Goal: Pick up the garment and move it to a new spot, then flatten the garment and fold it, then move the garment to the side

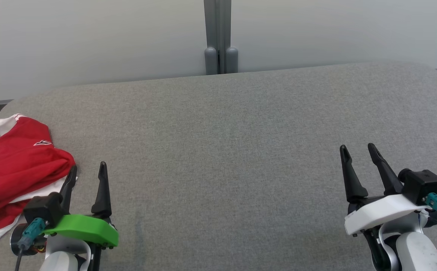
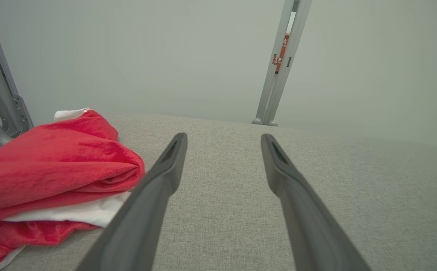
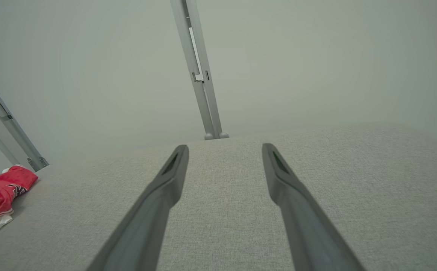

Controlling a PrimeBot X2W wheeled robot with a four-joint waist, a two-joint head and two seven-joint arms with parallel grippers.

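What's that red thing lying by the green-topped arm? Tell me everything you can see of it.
It is a red garment with white trim and a small white logo, of thin, soft-looking cloth. It lies bunched in loose folds, not spread flat, at the left end of the grey fabric-covered surface, resting on it. The open left gripper stands right beside its edge, holding nothing; whether a finger brushes the cloth cannot be told.
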